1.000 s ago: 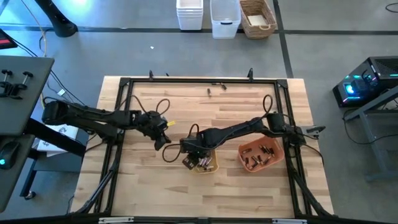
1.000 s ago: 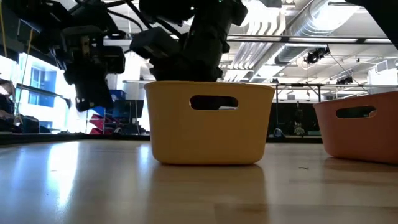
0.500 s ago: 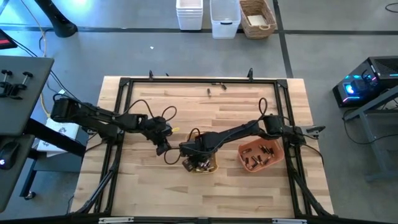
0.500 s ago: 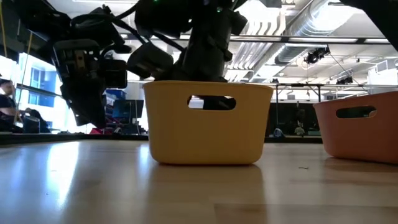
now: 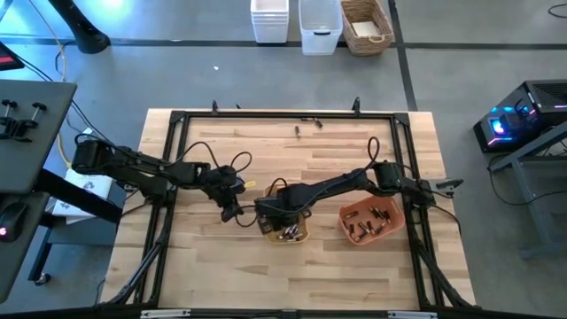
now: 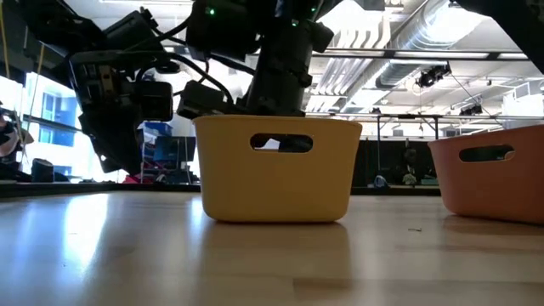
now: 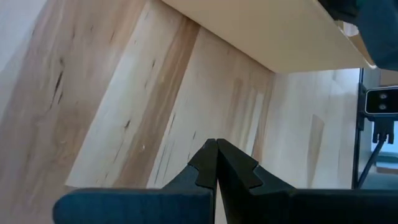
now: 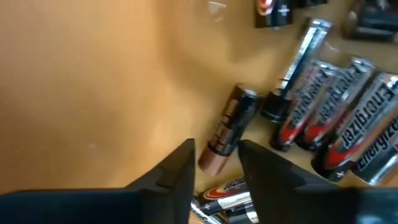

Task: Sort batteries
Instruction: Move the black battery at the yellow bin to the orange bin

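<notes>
Right claw inside yellow tray, fingers narrowed around a coppery battery for pickup; left claw closed, empty, beside the tray.

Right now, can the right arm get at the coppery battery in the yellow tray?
Probably yes. The right end effector is inside the yellow tray, its fingers straddling the coppery battery, nothing between.

yellow tray, orange tray, coppery battery, silver-red-black batteries
</notes>
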Tool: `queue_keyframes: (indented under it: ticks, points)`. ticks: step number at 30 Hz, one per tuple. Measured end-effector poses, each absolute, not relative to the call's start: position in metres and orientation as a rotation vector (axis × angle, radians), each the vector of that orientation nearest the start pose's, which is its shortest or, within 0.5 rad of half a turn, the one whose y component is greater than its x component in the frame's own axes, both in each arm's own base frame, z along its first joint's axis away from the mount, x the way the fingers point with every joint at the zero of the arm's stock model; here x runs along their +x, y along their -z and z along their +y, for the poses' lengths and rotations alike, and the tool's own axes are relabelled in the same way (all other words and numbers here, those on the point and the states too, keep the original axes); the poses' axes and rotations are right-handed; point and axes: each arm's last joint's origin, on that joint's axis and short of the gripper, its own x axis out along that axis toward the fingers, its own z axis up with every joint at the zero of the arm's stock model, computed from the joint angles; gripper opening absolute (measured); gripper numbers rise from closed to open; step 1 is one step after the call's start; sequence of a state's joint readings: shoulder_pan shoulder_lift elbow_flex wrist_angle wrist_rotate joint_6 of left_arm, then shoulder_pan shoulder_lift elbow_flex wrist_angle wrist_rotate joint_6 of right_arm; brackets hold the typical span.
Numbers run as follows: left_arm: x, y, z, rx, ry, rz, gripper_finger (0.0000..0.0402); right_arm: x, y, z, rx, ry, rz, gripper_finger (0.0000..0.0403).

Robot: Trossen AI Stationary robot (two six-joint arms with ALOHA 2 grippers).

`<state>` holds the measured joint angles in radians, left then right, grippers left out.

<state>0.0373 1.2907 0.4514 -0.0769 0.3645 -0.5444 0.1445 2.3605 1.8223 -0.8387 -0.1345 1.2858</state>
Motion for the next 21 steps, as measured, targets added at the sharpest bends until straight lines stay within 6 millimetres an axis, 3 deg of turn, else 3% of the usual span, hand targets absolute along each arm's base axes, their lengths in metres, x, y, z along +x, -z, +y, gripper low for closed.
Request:
queue_keyframes:
  ticks: [9,13,21]
  points:
    - [0.213,-0.14,0.011,-0.693,0.029,0.943,0.0,0.458,-0.113,0.071,1.035,0.763,1.338,0.0024]
    - [0.213,-0.144,0.02,-0.708,0.006,0.901,0.0,0.46,-0.121,0.067,1.024,0.759,1.332,0.002]
    - [0.206,-0.16,0.04,-0.677,-0.034,0.784,0.0,0.469,-0.167,0.059,0.842,0.705,1.24,0.0018]
